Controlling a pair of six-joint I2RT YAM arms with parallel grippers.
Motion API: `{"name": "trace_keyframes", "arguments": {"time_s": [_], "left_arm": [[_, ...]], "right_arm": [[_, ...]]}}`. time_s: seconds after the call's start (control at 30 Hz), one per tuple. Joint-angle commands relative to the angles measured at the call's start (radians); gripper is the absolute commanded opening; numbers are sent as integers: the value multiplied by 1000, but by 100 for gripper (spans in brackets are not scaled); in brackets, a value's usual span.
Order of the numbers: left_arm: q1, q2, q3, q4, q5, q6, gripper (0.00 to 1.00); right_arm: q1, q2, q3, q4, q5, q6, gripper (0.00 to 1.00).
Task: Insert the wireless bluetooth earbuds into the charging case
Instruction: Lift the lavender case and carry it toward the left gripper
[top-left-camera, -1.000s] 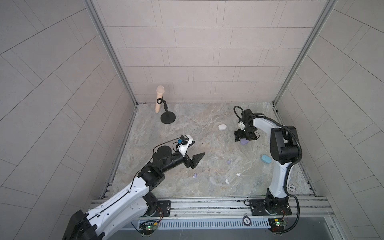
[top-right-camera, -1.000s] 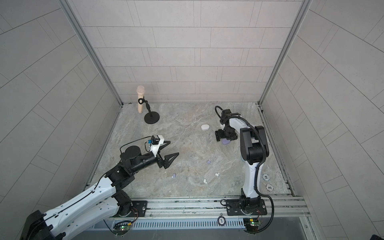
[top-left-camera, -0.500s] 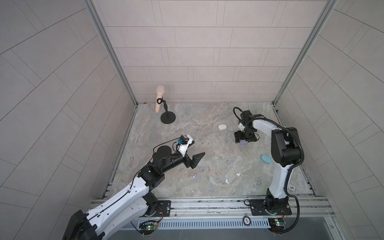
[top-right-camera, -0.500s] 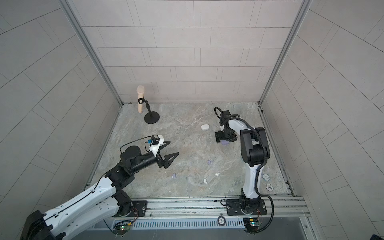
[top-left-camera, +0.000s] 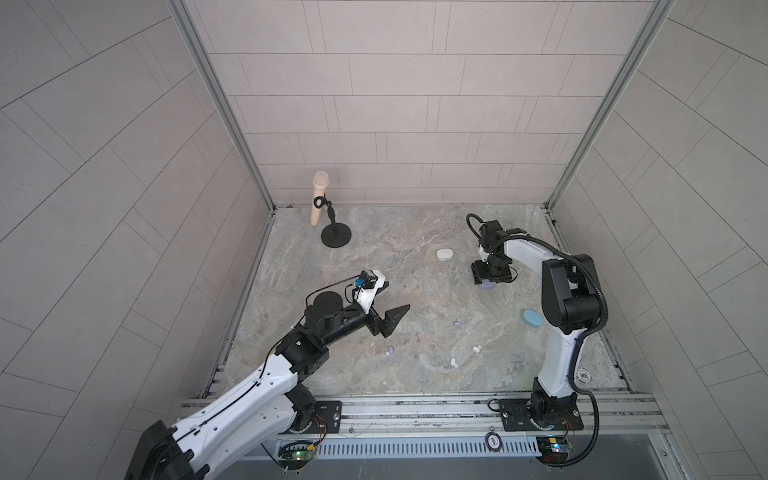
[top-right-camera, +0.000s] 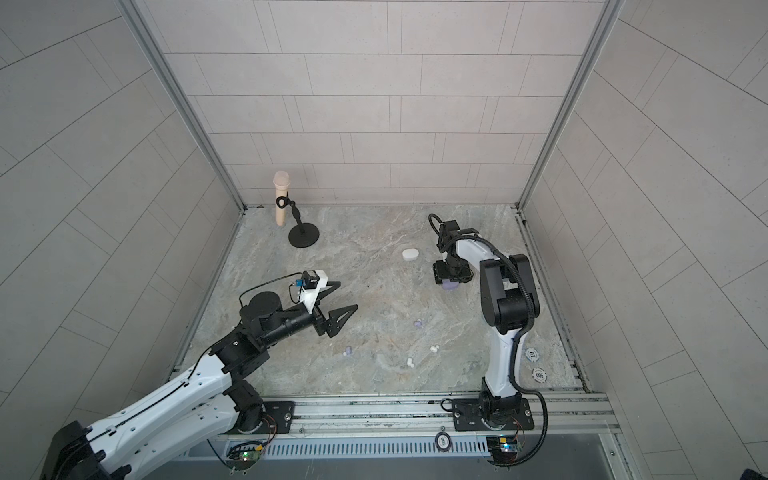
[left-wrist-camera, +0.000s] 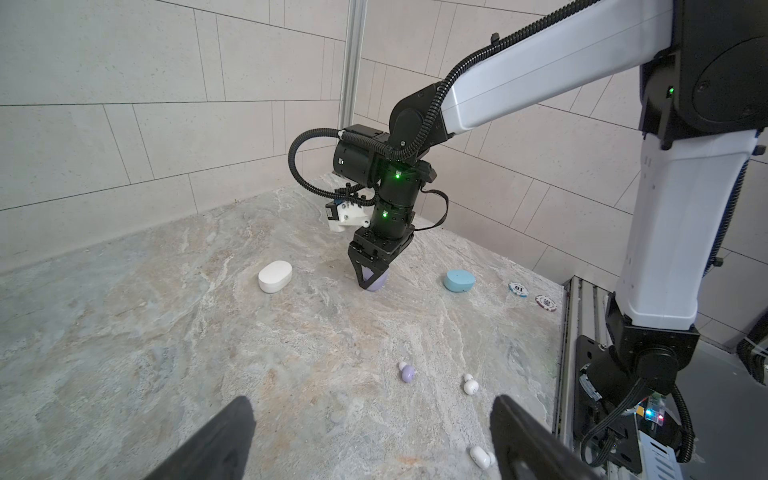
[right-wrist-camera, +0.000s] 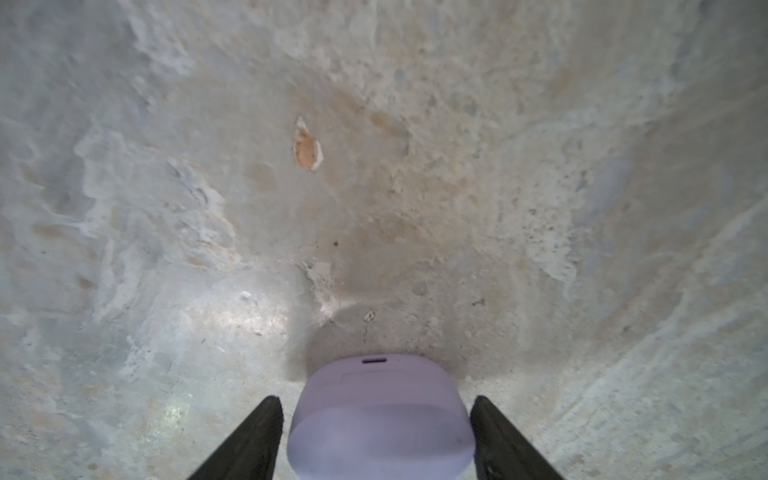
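While the left gripper hangs wide open, empty, the right gripper straddles the lilac case, jaws close alongside; grip cannot be told.

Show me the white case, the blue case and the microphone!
white case (top-left-camera: 444, 254): in a top view, middle of its lid.
blue case (left-wrist-camera: 459, 279): left wrist view, its top.
microphone (top-left-camera: 321, 180): in a top view, its round head.

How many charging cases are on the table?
3. A white case lies toward the back, a lilac case sits between the jaws of the right gripper, and a blue case lies beside the right arm. None seems hidden.
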Motion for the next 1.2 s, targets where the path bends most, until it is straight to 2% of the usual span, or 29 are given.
{"name": "trace_keyframes", "arguments": {"time_s": [0.0,0.3,0.53,0.7,0.9,1.17], "left_arm": [[5,-14,0,-2,-6,10,92],[5,-13,3,-5,-9,16,92],[3,30,14,9,36,39,93],[-20,88,31,47,62,68,93],[-58,179,55,108,92,130,94],[-115,340,129,212,170,190,96]], "right_arm": [[4,-20,-8,-6,19,1,69],[5,-31,-8,-23,14,9,55],[18,-141,-32,-73,-14,44,53],[48,-273,-69,-147,-47,82,53],[143,-448,-66,-275,-112,150,53],[298,-618,-5,-345,-233,318,53]]}}
